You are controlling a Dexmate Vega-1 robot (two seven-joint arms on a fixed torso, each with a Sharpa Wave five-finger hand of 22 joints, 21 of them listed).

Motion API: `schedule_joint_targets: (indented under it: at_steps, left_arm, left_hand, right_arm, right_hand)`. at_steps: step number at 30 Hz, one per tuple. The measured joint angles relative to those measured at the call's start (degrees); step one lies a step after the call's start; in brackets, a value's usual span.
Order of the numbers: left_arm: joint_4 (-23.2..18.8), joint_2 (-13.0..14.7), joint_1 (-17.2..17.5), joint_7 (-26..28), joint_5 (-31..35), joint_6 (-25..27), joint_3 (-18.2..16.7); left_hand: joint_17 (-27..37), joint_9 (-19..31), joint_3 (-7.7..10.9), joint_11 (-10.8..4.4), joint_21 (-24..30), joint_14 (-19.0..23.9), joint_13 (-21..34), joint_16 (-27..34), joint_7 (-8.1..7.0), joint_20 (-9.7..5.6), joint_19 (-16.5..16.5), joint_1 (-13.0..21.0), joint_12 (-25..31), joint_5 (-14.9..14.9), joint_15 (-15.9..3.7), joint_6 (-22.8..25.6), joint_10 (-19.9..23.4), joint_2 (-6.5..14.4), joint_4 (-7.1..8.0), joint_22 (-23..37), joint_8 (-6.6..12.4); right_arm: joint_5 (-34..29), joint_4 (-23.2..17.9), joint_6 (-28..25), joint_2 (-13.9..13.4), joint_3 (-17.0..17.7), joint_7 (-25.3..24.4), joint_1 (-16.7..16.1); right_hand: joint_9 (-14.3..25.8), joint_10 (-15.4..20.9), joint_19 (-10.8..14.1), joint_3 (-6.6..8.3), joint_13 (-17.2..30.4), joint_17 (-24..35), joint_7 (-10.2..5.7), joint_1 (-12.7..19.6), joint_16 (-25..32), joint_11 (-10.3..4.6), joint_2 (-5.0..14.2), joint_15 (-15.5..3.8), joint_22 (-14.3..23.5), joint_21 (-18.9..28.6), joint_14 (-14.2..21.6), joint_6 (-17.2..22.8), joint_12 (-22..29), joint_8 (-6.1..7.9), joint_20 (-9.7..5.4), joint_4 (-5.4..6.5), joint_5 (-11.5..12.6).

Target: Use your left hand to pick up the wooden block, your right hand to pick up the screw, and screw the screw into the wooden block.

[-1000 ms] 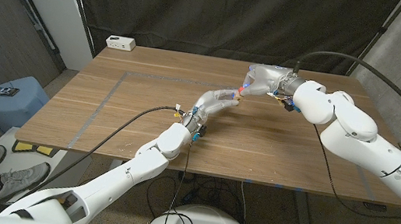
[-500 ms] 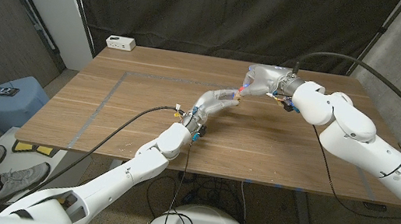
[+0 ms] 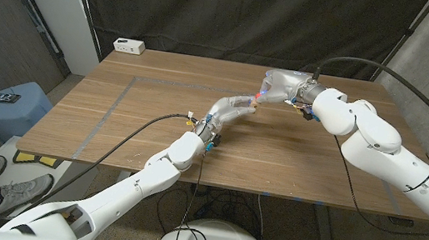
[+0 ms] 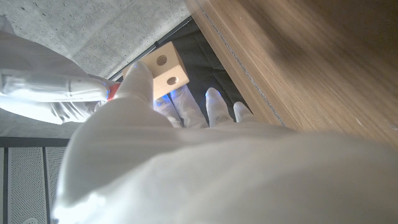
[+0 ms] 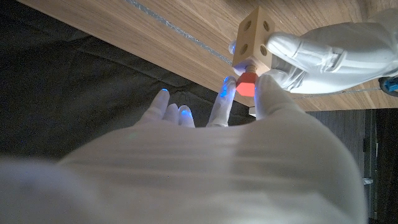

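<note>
My left hand (image 3: 236,106) holds a pale wooden block (image 5: 253,38) with round holes in its faces above the middle of the table; the block (image 4: 165,70) also shows past that hand's fingers. My right hand (image 3: 280,87) meets it from the right and pinches the red head of the screw (image 5: 247,84), whose shaft enters the block's near face. In the head view the red screw (image 3: 259,98) is a small dot between the two hands. The other right fingers are spread.
The wooden table (image 3: 147,119) has a grey tape line (image 3: 113,104) marked on its left half. A small white box (image 3: 129,45) sits at the far left corner. A black curtain hangs behind. A person's shoe (image 3: 7,192) is on the floor at left.
</note>
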Motion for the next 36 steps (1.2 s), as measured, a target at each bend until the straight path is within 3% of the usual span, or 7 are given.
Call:
schedule_joint_targets:
  at_steps: [7, 11, 30, 36]
  left_arm:
    - [0.0, 0.0, 0.1, 0.1, 0.0, 0.1, 0.0]
    - [-0.1, 0.0, 0.1, 0.2, 0.0, 0.1, 0.0]
    - [-0.4, 0.2, 0.5, 0.5, 0.0, 0.2, -0.2]
    - [-0.4, 0.2, 0.5, 0.5, 0.0, 0.2, -0.2]
  left_hand:
    - [0.0, 0.0, 0.0, 0.0, 0.0, 0.0, 0.0, 0.0, 0.0, 0.0, 0.0, 0.0, 0.0, 0.0, 0.0, 0.0, 0.0, 0.0, 0.0, 0.0, 0.0]
    - [0.0, 0.0, 0.0, 0.0, 0.0, 0.0, -0.2, 0.0, 0.0, 0.0, 0.0, 0.0, 0.0, 0.0, 0.0, 0.0, 0.0, 0.0, 0.0, 0.0, -0.02]
    - [0.0, 0.0, 0.0, 0.0, 0.0, 0.0, -0.2, 0.0, 0.0, 0.21, 0.2, 0.0, 0.0, 0.0, 0.0, 0.0, 0.0, 0.0, 0.0, 0.0, -0.05]
    - [0.0, 0.0, 0.0, 0.0, 0.0, 0.0, -0.1, 0.0, 0.0, 0.21, 0.2, 0.0, 0.0, 0.0, 0.0, 0.0, 0.0, 0.0, 0.0, 0.0, -0.05]
  right_arm:
    - [-0.2, 0.0, -0.2, 0.1, 0.0, -0.2, -0.1]
    - [-0.5, 0.0, -0.5, 0.2, 0.0, -0.2, -0.1]
    - [-1.9, 0.4, -1.8, 1.3, -1.3, 0.2, 0.2]
    - [-2.5, 0.4, -2.5, 1.7, -1.6, 0.2, 0.3]
  right_hand:
    - [0.3, 0.9, 0.6, -0.26, 0.0, 0.3, -0.33, 0.0, 0.0, -0.75, 0.0, -0.41, 0.0, 0.2, 0.4, 1.4, 0.0, 0.98, 0.0, 0.26, -0.2]
    - [0.6, 1.2, 0.6, -0.43, 0.0, 0.3, -0.29, 0.0, 0.0, -0.44, -0.02, -0.41, 0.0, 0.2, 0.4, 1.8, 0.4, 1.39, 0.0, 0.43, -0.2]
    - [2.1, 3.1, 1.6, -1.36, 0.0, 0.3, -0.12, -2.9, 0.0, -1.19, -1.06, -0.92, 0.0, 0.2, 1.7, 5.2, 0.8, 4.45, -0.4, 1.36, -0.4]
    - [2.9, 3.9, 1.6, -2.16, 0.0, 0.3, 0.22, -4.7, 0.0, -1.09, -1.51, -0.9, 0.0, 0.2, 2.2, 7.0, 1.1, 5.73, -0.4, 2.15, -0.4]
